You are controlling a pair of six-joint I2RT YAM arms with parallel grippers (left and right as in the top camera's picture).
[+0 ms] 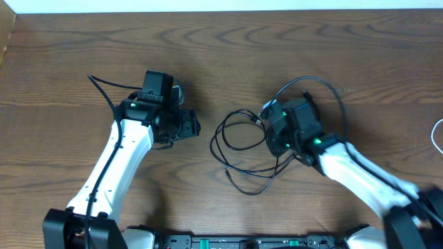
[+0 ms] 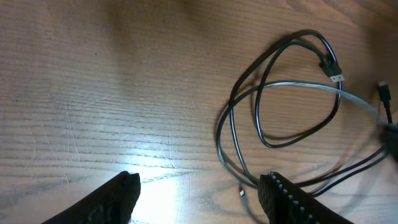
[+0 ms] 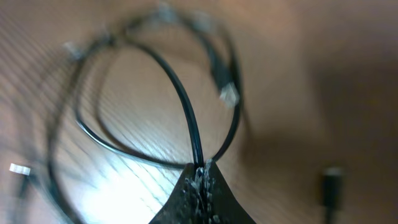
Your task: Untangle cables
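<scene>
Right gripper [image 3: 200, 176], we find, is clamped shut on the thin black flexible cable [image 3: 185, 118]; its loose loops spread leftward over the brown wooden table [image 1: 221, 55] toward the left gripper [image 2: 200, 182], which stands partly open, empty, just beside them.

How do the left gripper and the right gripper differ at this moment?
The left gripper is open; the right gripper is shut. The left gripper holds nothing, while the right gripper pinches the black cable. The left gripper sits beside the tangle; the right gripper is on it. Both face the table.
</scene>
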